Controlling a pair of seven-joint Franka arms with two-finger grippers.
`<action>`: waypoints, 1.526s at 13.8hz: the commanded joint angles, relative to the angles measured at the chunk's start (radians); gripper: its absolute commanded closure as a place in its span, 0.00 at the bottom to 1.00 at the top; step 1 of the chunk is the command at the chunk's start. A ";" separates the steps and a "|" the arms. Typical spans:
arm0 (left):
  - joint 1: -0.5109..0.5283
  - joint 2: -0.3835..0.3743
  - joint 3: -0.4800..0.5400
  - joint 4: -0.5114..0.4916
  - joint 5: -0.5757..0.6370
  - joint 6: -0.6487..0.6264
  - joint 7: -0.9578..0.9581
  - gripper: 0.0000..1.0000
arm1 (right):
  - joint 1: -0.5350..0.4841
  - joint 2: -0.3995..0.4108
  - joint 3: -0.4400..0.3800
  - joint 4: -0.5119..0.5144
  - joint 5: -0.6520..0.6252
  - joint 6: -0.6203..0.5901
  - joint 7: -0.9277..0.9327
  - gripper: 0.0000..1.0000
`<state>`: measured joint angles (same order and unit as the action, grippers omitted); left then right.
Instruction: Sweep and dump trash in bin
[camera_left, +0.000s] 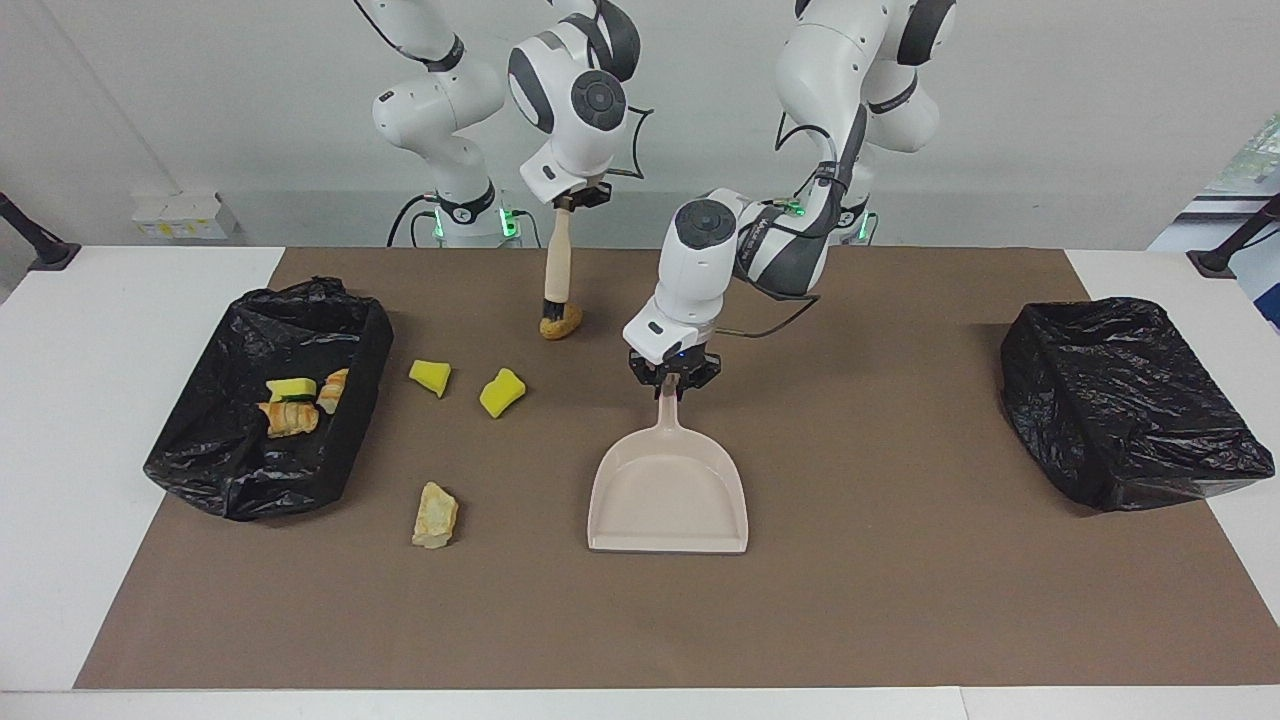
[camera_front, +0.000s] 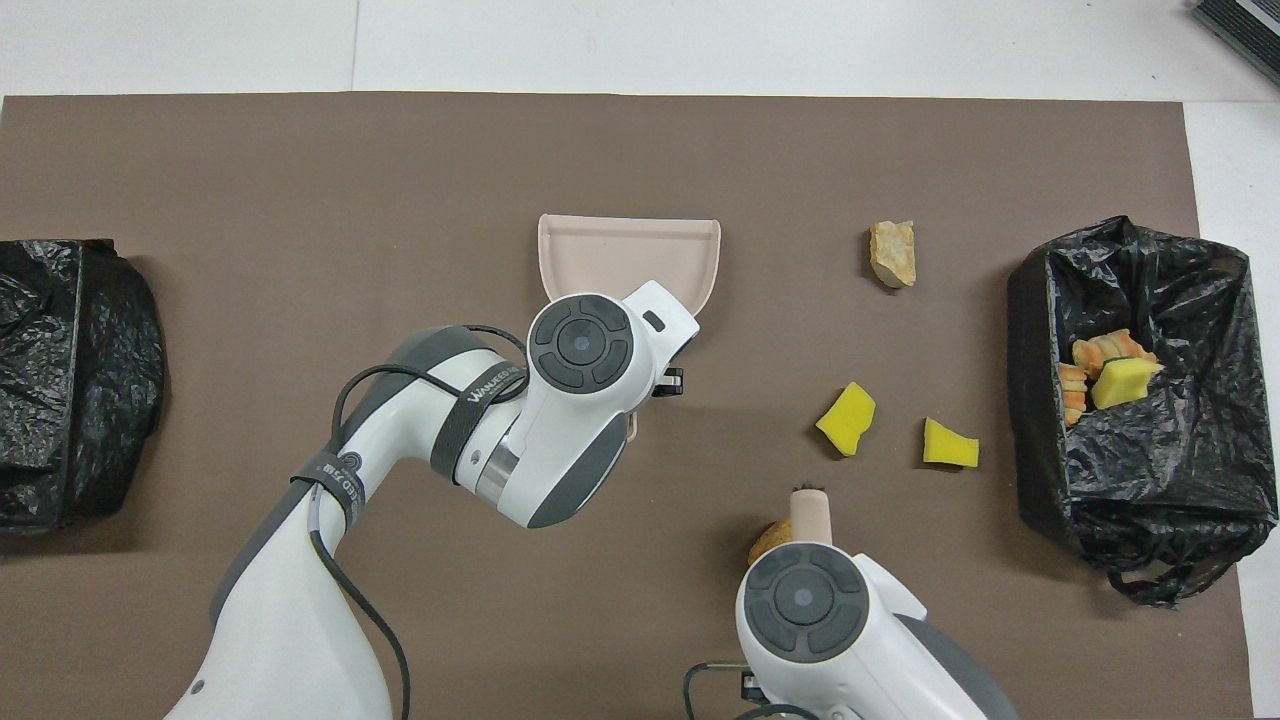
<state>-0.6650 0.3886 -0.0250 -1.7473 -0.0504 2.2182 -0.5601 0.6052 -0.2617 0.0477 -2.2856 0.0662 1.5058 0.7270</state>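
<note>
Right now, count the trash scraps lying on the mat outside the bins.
4: a brown lump at the brush tip, two yellow chunks beside the filled bin, and a tan lump farthest from the robots.

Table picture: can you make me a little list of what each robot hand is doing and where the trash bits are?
left gripper: shut on the dustpan handle
right gripper: shut on the brush, whose tip is at the brown lump
trash on mat: two yellow chunks, the brown lump, one tan piece
trash in bin: three pieces in the bin at the right arm's end
other bin: contents cannot be seen
</note>
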 joint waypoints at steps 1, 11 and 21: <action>0.018 -0.037 0.017 -0.001 0.007 -0.050 0.052 1.00 | -0.119 0.016 0.009 -0.020 -0.112 0.016 -0.061 1.00; 0.156 -0.269 0.039 -0.024 0.150 -0.409 0.731 1.00 | -0.324 0.254 0.014 -0.022 -0.480 0.125 -0.113 1.00; 0.177 -0.525 0.037 -0.454 0.150 -0.367 1.308 1.00 | -0.159 0.317 0.017 0.060 -0.068 0.346 -0.228 1.00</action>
<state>-0.4919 -0.0458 0.0205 -2.0711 0.0831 1.8131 0.6428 0.4263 0.0119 0.0622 -2.2832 -0.0925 1.8199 0.5475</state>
